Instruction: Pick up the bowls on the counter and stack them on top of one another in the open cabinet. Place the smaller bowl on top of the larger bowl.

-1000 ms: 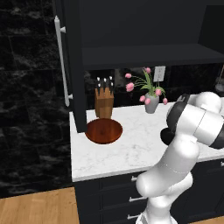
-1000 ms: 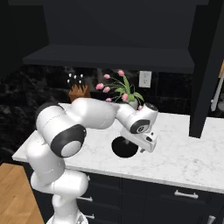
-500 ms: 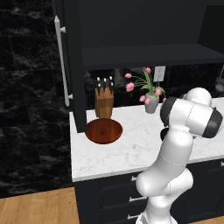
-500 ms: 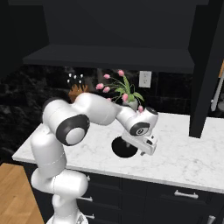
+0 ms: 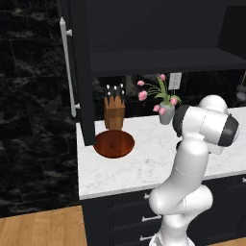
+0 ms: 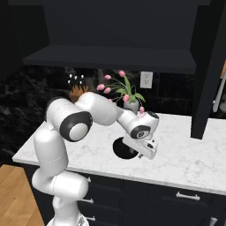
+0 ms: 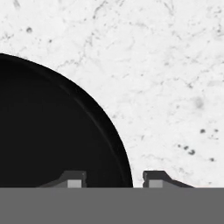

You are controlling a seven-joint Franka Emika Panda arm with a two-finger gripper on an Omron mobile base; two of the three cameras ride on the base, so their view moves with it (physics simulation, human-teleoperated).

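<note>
The gripper (image 7: 113,178) straddles the rim of the black bowl (image 7: 48,131) on the counter (image 7: 175,87); whether the fingers already pinch it, I cannot tell. The brown bowl (image 5: 114,143) sits beside the knife block (image 5: 114,112).

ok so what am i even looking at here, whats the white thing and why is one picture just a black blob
The white thing is a robot arm in a rendered kitchen, on a base that can drive. Two pictures come from cameras on that base, behind the arm to its left and right. The third comes from a camera on the hand, looking along the gripper.

The black blob there is a small black bowl on the marble counter, seen very close. One fingertip is inside its rim and the other outside, so the gripper straddles the rim; whether it grips yet is unclear. The right base view shows the same bowl under the hand.

Also on the counter: a wide reddish-brown bowl, a wooden knife block and a vase of pink flowers. Above is the open dark cabinet.
</note>
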